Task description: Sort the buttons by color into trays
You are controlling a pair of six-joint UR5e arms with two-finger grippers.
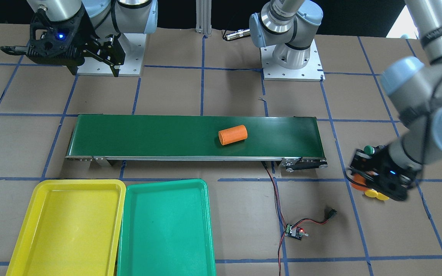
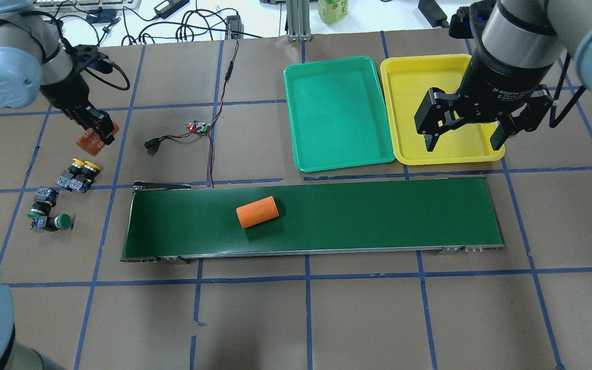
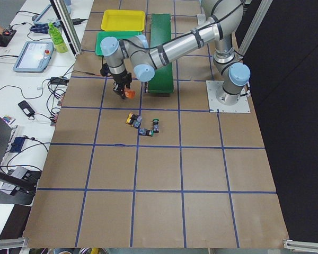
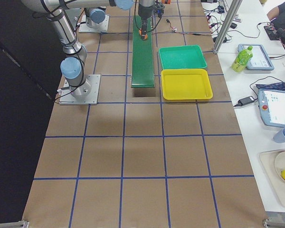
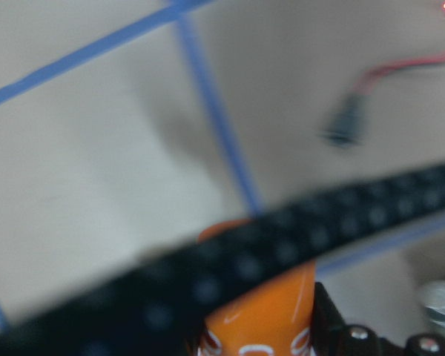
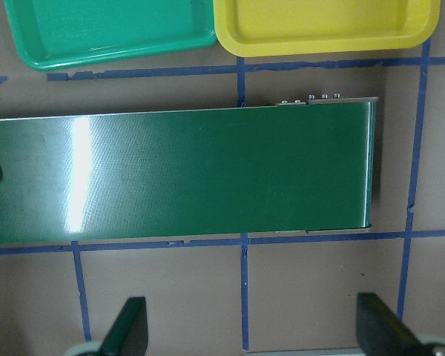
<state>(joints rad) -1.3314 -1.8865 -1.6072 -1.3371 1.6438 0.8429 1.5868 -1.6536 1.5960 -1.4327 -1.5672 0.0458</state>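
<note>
Two yellow-capped buttons (image 2: 78,173) and two green-capped buttons (image 2: 49,215) lie together on the table at the left of the overhead view; they also show in the exterior left view (image 3: 140,124). My left gripper (image 2: 96,137) is shut on an orange cylinder (image 5: 259,311), well above the table, beyond the buttons. My right gripper (image 2: 463,139) is open and empty, hanging over the end of the conveyor belt by the yellow tray (image 2: 414,92). The green tray (image 2: 337,113) lies beside it. Both trays hold nothing.
The long dark-green conveyor belt (image 2: 378,216) crosses the middle, with a second orange cylinder (image 2: 257,211) lying on it. A small controller board (image 2: 199,127) with red and black wires and a black plug (image 2: 152,145) lies between the left gripper and the trays.
</note>
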